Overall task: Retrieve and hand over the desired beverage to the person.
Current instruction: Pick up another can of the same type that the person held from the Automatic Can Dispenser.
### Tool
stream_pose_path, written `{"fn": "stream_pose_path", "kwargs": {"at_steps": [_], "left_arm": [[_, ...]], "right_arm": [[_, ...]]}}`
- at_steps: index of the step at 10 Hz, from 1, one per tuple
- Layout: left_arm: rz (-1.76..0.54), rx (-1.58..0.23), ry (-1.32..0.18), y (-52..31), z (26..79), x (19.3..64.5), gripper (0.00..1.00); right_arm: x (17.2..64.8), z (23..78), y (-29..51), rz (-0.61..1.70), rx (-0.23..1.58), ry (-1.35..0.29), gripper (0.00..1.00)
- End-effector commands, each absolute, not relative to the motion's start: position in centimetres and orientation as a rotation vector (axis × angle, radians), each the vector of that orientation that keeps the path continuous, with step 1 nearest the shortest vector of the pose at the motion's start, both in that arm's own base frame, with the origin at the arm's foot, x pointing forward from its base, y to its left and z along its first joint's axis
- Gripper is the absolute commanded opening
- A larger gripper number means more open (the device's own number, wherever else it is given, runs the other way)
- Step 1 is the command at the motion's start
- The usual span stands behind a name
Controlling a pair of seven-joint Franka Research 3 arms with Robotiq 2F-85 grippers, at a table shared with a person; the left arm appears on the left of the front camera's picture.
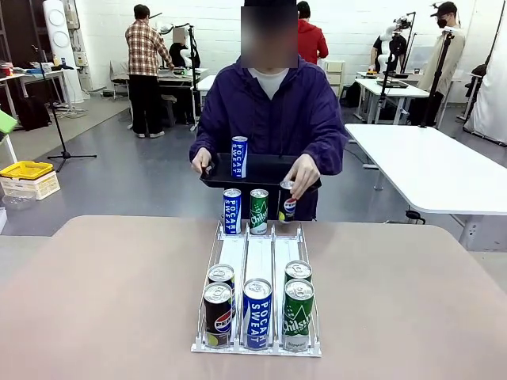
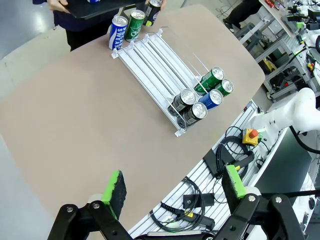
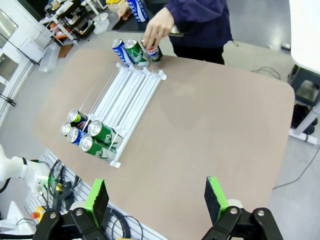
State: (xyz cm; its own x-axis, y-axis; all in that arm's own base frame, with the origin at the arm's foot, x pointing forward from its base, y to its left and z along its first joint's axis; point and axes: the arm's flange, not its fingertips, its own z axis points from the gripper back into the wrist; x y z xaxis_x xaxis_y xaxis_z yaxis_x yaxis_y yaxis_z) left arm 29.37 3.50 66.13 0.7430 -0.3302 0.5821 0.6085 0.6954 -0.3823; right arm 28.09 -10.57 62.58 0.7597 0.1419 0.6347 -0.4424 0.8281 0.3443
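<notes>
A white three-lane can rack [image 1: 259, 257] lies along the middle of the tan table [image 1: 103, 301]. At its near end stand Pepsi cans [image 1: 218, 315], one Pocari Sweat can [image 1: 257, 313] and green Chilsung cans [image 1: 298, 313]. At the far end stand a Pocari can [image 1: 231, 210] and a green can [image 1: 259, 210]. The person [image 1: 269, 111] in a purple jacket holds a black tray [image 1: 265, 169] carrying a Pocari can [image 1: 239, 157]; one hand [image 1: 303, 170] grips a Pepsi can [image 1: 287, 207] at the rack's far right lane. My left gripper [image 2: 175, 187] and right gripper [image 3: 156, 199] hang open and empty above the table's near edge.
A white table [image 1: 428, 166] stands at the right behind the person, a yellow crate [image 1: 25, 169] on the floor at the left. Other people work farther back. Cables and a red stop button [image 2: 254, 133] sit below the near table edge.
</notes>
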Motion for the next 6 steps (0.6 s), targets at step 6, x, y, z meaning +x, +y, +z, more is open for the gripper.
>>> {"fn": "stream_pose_path", "kwargs": {"at_steps": [6], "left_arm": [[-0.566, -0.605, -0.512, 3.55, 66.2, 29.42, 1.0]], "right_arm": [[28.3, 62.66, -10.54, 0.352, 0.54, -0.646, 1.0]]}}
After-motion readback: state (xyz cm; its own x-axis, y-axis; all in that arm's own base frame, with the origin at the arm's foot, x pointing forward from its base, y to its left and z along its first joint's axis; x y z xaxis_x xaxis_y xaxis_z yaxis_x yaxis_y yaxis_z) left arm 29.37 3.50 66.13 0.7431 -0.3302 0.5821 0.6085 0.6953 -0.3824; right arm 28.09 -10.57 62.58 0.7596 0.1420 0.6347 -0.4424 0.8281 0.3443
